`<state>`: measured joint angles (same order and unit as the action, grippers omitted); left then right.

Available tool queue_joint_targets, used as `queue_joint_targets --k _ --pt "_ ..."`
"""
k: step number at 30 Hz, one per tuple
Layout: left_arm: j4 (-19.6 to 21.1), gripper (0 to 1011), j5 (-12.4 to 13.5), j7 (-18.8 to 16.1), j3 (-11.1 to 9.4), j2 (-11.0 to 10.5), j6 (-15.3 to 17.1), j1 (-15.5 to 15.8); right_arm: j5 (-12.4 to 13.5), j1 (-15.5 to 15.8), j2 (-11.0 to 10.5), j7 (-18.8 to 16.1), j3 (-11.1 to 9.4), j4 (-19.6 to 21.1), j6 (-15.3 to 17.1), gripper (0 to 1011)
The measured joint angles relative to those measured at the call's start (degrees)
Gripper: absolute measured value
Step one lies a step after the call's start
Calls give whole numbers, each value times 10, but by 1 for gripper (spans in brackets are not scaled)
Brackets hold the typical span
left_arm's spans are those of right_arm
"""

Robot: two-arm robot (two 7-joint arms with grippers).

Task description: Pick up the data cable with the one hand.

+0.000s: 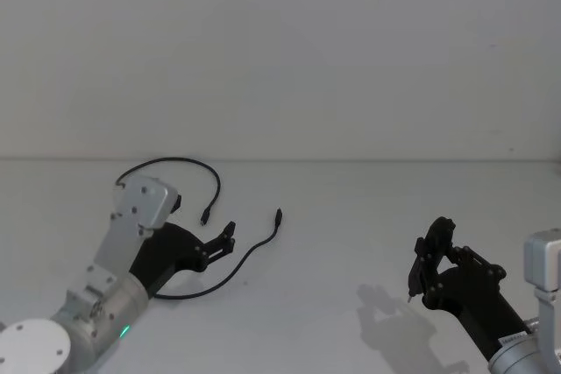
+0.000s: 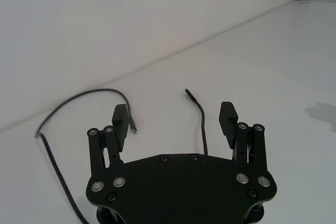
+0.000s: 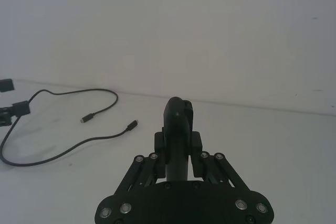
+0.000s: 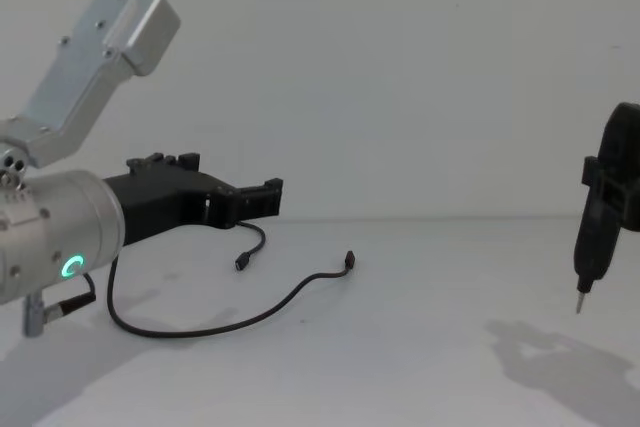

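Left pincer hangs spread wide above the tabletop, its two fingers well apart and pinching nothing. In the chest view it sits raised over the cable and does not touch it.

The cable lies flat on the tabletop on the robot's left. It forms a loose open loop, passing under the left arm, arcing back near the wall, then curling forward. Its two plugs lie near each other, one just beside the left pincer on the far side, the other a little to the right of it. In the left wrist view a stretch of cable runs up between the spread fingers, while one plug sits close to one finger.

Right pincer hovers over the tabletop well apart from the cable, on the right. From its wrist view it is closed around a black tool, with a fingertip visible on each side.
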<state>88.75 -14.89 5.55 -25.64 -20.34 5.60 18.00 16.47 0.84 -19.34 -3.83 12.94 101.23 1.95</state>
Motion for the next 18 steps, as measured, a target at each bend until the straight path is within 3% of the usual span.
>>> queue_joint_targets --k 18 --pt "-122 1001 -57 55 12 54 105 106 0 0 0 0 0 0 0 263"
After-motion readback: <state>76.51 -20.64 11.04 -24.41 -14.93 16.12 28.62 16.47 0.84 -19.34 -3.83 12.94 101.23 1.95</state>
